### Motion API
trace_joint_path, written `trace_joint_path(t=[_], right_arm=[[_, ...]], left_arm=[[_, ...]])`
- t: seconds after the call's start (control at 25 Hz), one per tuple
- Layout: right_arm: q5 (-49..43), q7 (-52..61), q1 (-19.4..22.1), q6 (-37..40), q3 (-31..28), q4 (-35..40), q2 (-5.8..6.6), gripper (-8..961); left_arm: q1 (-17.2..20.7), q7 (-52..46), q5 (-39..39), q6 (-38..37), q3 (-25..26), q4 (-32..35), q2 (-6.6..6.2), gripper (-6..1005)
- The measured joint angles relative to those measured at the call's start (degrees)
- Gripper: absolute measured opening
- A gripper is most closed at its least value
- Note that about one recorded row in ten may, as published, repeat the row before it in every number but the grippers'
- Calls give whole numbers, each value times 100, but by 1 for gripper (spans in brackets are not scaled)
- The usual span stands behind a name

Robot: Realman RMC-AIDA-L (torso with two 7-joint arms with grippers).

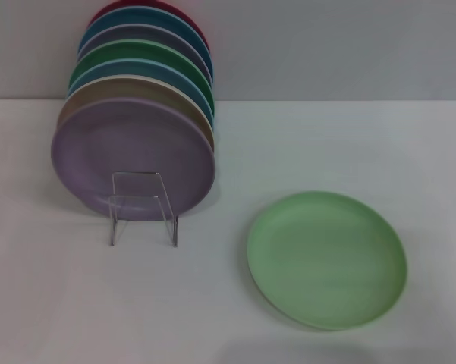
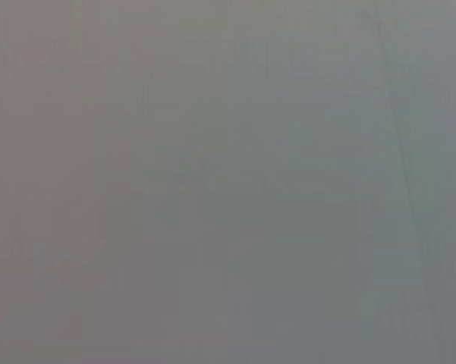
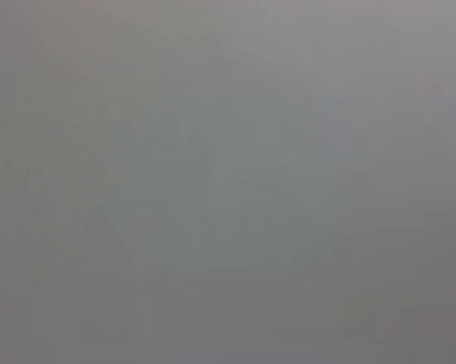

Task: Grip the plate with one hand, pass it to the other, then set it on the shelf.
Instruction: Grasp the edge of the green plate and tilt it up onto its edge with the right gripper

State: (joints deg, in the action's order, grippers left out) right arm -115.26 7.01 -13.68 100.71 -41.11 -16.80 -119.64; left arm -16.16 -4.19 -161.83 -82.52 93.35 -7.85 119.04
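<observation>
No part of the robot shows in the head view: no arm, no gripper, no cable or marking. Both wrist views give only a flat grey field (nothing of either arm's own body can be made out).

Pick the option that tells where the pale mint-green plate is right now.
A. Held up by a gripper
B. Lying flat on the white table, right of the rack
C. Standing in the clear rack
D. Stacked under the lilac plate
B: the mint-green plate lies flat on the white table, apart from the clear rack and the lilac plate; no gripper shows in any view.
</observation>
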Motion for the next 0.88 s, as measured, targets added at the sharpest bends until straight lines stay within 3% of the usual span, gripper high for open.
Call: trace_joint_path(t=[0.4, 0.56, 0.68, 0.88], right_arm=[[-3, -10, -20, 474, 668, -46, 19, 716], [31, 7, -32, -11, 545, -558, 93, 716], [-1, -255, -86, -903, 365, -1275, 366, 715], [-15, -1115, -67, -3009, 16, -3563, 1367, 714]], left_arm=[[14, 21, 5, -5, -1, -4, -8, 795], [16, 41, 8, 28, 30, -5, -12, 794], [12, 43, 11, 28, 28, -14, -15, 794], [9, 46, 13, 5, 14, -23, -22, 794]])
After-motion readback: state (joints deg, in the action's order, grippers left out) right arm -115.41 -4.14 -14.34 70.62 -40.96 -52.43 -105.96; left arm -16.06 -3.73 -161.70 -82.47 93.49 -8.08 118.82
